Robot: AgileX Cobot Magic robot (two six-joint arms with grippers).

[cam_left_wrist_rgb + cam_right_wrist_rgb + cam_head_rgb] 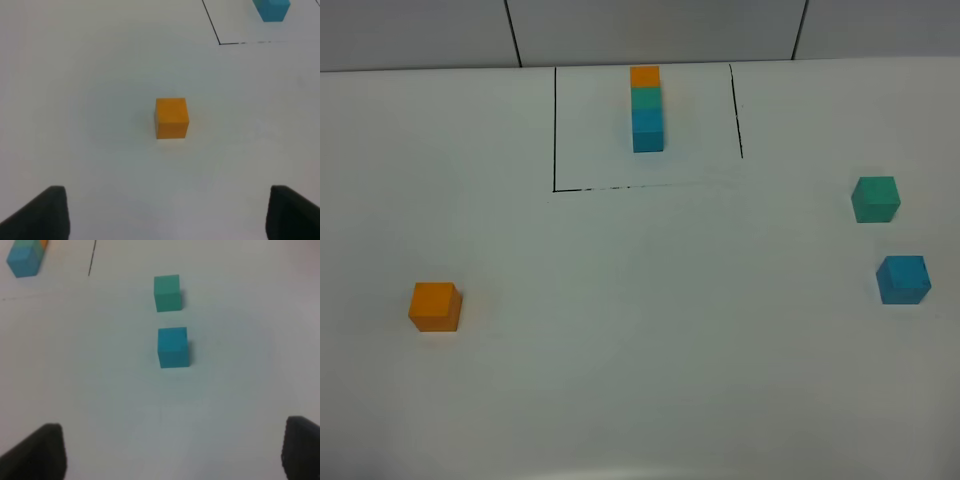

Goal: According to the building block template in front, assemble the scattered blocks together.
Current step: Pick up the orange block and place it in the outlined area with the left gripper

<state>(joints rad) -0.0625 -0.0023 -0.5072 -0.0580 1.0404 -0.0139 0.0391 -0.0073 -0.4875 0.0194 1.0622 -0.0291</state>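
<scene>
The template [646, 108] is a row of orange, green and blue blocks inside a black-outlined area at the back middle. A loose orange block [435, 305] lies at the left; it shows in the left wrist view [171, 117], ahead of my open, empty left gripper [165, 215]. A loose green block [875, 198] and a loose blue block [903, 278] lie at the right. In the right wrist view the blue block [173, 347] is nearer my open, empty right gripper [170, 455] and the green block [167, 292] is beyond it. Neither gripper shows in the exterior high view.
The white table [650, 340] carries a black outline [554, 130] around the template. A grey wall [650, 30] runs along the back. The template's blue end shows in the left wrist view [271, 9] and the right wrist view [23, 260].
</scene>
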